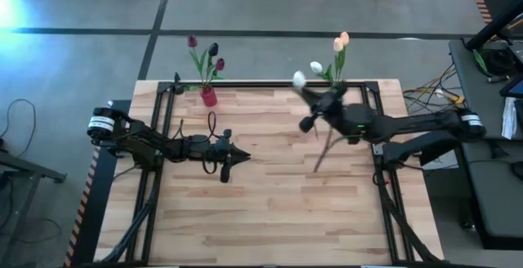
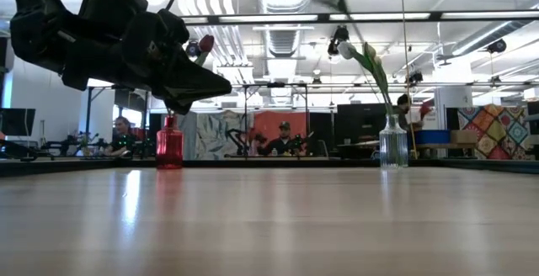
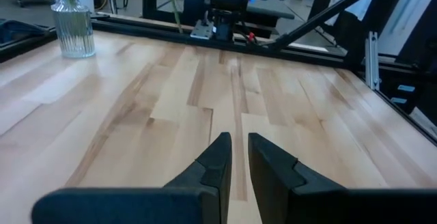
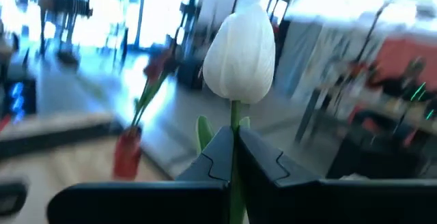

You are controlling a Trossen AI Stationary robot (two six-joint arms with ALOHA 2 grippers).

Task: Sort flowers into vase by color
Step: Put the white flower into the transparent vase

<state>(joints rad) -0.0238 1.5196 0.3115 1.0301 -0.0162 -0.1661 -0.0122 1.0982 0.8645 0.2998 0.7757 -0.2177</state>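
Note:
My right gripper (image 1: 313,111) hovers near the table's far right, shut on a white tulip (image 4: 240,53). Its head (image 1: 299,79) points toward the far edge, and its stem (image 1: 325,147) trails toward the table's middle. Just beyond it, a clear glass vase (image 1: 335,81) holds white and peach tulips (image 1: 338,46). A red vase (image 1: 208,96) at the far edge holds three dark tulips (image 1: 214,51). My left gripper (image 1: 235,155) waits above the left middle of the table, fingers together and holding nothing. My right gripper pinches the white tulip's stem just below the head (image 4: 235,125) between its two fingers. The fingers lie across the stem. The flower is lifted clear of the table, with the head (image 4: 240,53) standing out past the fingertips and the long stem (image 1: 320,160) hanging free behind.
Bare wooden boards (image 1: 270,211) fill the table's near half and middle. A black frame rail (image 1: 270,83) runs along the far edge between the vases. In the low view, people (image 2: 284,139) sit in the room beyond the table.

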